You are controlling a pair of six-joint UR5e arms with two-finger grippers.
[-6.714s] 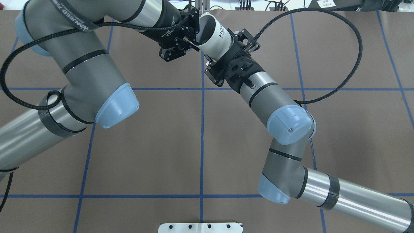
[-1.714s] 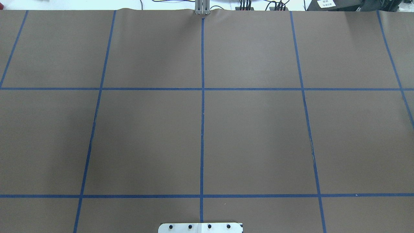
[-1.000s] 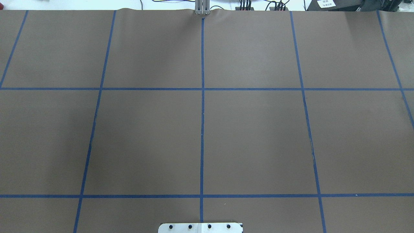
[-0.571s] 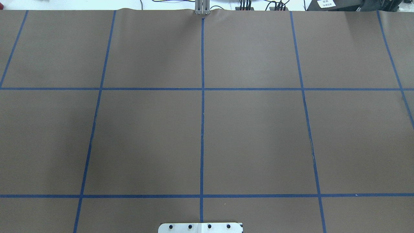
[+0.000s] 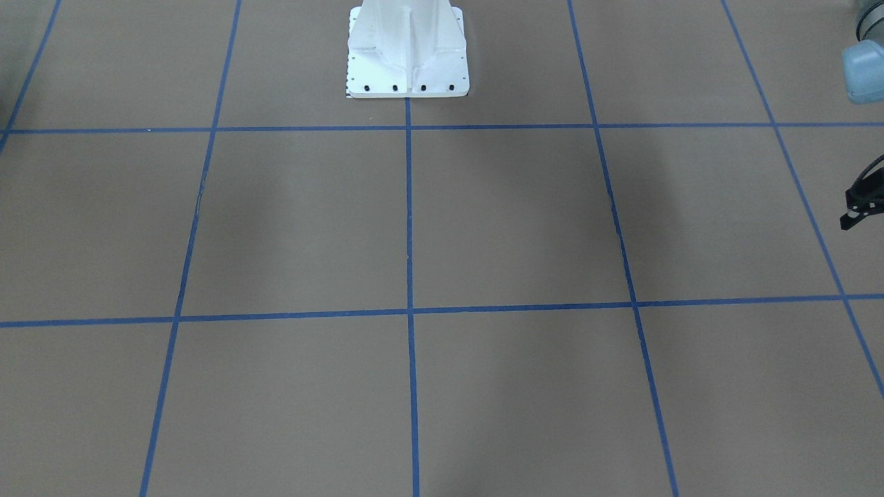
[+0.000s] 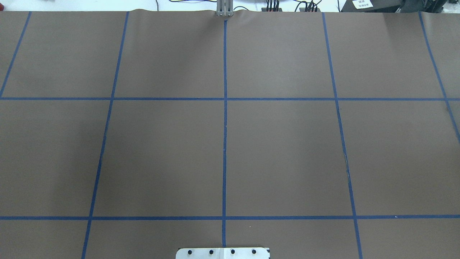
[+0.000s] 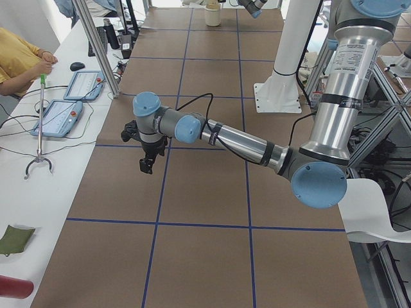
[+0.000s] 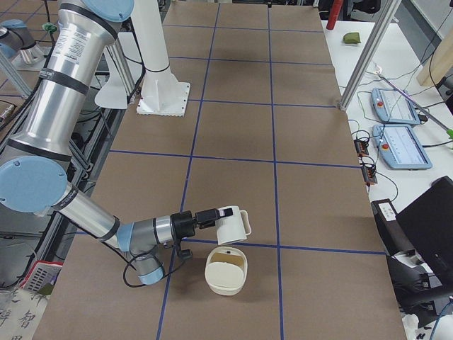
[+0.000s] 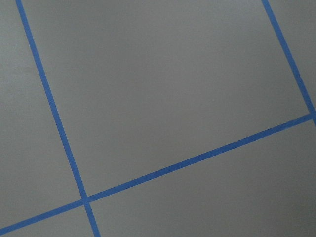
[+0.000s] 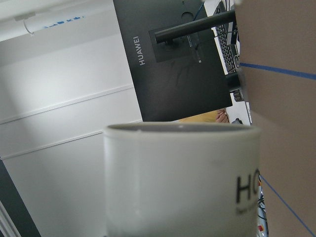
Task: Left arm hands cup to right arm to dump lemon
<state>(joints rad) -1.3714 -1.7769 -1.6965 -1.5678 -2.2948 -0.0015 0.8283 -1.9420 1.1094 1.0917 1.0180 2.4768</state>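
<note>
The cup (image 8: 232, 227), a white mug, hangs tilted off the table at the tip of my right gripper (image 8: 216, 216), just above a cream tub (image 8: 226, 275). Its "HO" lettering fills the right wrist view (image 10: 182, 177), where no fingers show, but that gripper is closed on the mug. My left gripper (image 7: 148, 165) points down over bare table at the other end, with nothing visible in it; it is wide open. A black bit of the left arm (image 5: 860, 207) pokes in at the front view's edge. The lemon is out of view.
The white robot base (image 5: 407, 52) stands at the table's near-middle edge. A person in yellow (image 7: 19, 58) sits at a side bench with tablets (image 7: 80, 83) and a metal post (image 7: 96, 45). A black monitor (image 8: 425, 227) stands beside the table's right end.
6.7 s ago both arms met at the cup over the far middle of the table. They have left the overhead view, which has stayed unchanged for the last 1.7 s.
</note>
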